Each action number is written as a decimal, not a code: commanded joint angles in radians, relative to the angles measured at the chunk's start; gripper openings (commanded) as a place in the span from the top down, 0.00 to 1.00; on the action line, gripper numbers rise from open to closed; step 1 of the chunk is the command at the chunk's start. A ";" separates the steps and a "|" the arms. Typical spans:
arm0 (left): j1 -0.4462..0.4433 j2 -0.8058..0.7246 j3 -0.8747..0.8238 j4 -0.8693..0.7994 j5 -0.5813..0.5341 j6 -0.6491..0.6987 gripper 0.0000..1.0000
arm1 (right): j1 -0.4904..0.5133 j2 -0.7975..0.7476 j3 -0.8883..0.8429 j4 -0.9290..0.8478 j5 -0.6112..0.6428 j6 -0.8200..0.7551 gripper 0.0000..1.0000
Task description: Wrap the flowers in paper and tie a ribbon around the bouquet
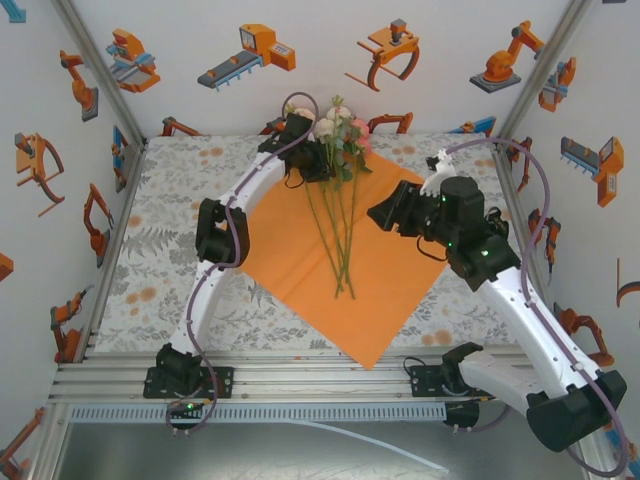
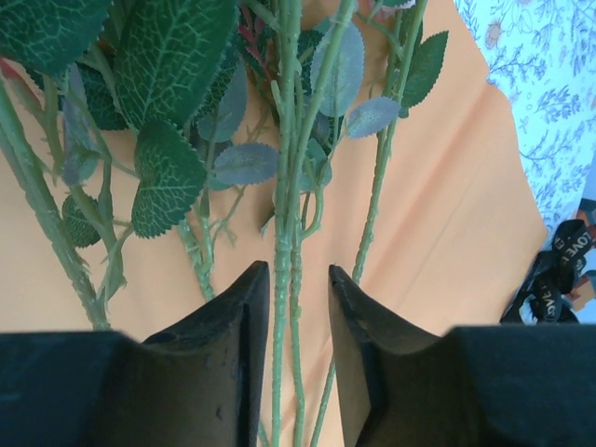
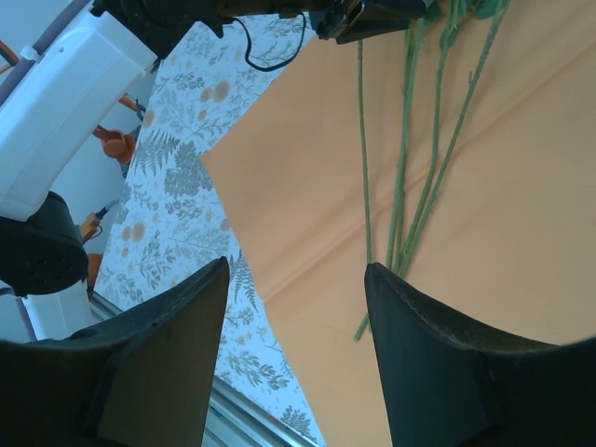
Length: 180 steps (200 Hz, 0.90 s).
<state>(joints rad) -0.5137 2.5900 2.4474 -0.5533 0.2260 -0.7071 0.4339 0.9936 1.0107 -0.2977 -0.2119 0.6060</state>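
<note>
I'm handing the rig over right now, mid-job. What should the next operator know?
Left gripper: open, jaws either side of the stems of the flowers, below the leaves.
Right gripper: open, empty, hovering above the paper.
The flowers lie across the flat orange paper; the ribbon sits bunched on the tablecloth off the paper's edge.
Done: flowers laid on paper.
To do: wrap the paper, tie the ribbon.
</note>
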 commanded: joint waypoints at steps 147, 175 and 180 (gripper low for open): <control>-0.078 -1.360 -1.486 0.261 -0.150 -0.101 0.08 | 0.005 -0.323 -0.400 -0.513 0.078 0.388 0.12; -0.079 -1.454 -1.592 0.220 -0.171 -0.167 0.02 | 0.005 -0.298 -0.508 -0.421 0.032 0.472 0.11; -0.079 -1.462 -1.601 0.216 -0.166 -0.161 0.02 | 0.005 -0.298 -0.524 -0.412 0.041 0.473 0.12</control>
<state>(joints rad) -0.5911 1.1992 0.8852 -0.3225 0.0929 -0.7883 0.4339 0.6842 0.5499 -0.7879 -0.1352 0.9943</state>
